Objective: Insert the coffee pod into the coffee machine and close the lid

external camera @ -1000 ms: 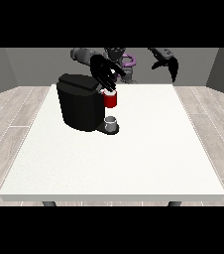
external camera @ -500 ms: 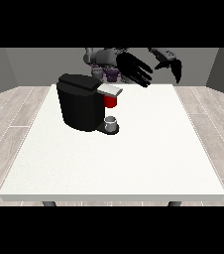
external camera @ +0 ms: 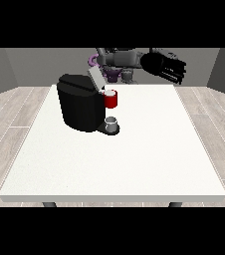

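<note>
My hand at the view's right (external camera: pixel 165 68) hangs high at the table's far right, well apart from the machine (external camera: pixel 80 102); I can't tell how its fingers lie. The lid (external camera: pixel 95 78) stands up, so closing remains, needing a reach left. A grey thing (external camera: pixel 112 122) sits under a red thing at the machine (external camera: pixel 111 98). The other hand is hidden.

White table (external camera: pixel 134 169), grey walls, pale plank floor (external camera: pixel 15 104).

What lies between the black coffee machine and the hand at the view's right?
Front view: only bare white table between the black coffee machine and the raised hand.
</note>
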Controlling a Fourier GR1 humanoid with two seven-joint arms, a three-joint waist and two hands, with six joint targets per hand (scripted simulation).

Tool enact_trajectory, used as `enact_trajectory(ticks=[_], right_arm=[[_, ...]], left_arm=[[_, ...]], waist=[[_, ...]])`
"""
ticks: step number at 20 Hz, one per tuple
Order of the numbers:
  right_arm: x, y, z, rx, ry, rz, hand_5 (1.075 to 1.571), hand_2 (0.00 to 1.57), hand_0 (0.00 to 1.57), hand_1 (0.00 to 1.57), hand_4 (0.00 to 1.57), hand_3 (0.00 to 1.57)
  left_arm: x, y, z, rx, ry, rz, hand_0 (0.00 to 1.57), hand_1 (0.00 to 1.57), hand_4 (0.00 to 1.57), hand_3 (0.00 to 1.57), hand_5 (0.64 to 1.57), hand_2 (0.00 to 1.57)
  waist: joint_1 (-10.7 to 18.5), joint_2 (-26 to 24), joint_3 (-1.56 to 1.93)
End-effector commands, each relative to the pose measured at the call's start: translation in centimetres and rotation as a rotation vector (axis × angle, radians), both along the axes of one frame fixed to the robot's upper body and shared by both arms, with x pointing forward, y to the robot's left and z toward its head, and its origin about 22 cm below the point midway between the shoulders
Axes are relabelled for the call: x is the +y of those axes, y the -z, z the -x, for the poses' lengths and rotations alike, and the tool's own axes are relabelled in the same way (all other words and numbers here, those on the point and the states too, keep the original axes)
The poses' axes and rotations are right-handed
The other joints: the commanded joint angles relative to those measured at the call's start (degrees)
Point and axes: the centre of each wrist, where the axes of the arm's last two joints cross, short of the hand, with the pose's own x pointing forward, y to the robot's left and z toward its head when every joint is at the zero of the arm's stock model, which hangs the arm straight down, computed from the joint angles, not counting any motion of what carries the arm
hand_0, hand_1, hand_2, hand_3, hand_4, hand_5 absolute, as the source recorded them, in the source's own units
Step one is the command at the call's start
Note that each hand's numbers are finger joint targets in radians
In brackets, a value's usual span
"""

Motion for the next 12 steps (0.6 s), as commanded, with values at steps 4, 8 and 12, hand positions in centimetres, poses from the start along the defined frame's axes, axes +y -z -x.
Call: enact_trajectory(ticks=[4,8,12], right_arm=[[2.1,2.8,-1.1,-0.027,-0.109,-0.011,1.571,0.0,0.0,0.0,0.0,0.0],[6.4,6.3,0.2,-0.019,-0.24,-0.004,1.571,0.0,0.0,0.0,0.17,0.0],[8.6,10.9,1.5,0.05,-0.346,-0.041,1.571,0.0,0.0,0.0,0.26,0.0]], left_arm=[[-1.2,1.0,1.4,0.03,-0.019,0.006,0.0,0.0,0.27,0.0,1.571,0.0],[2.7,3.9,1.6,0.101,-0.084,0.033,0.0,0.0,0.27,0.0,1.571,0.0],[6.3,6.2,2.6,0.189,-0.191,0.029,0.0,0.0,0.27,0.0,1.571,0.0]], waist=[[-2.33,-1.84,-0.1],[-6.98,-6.34,-0.12],[-11.83,-11.91,-0.11]])
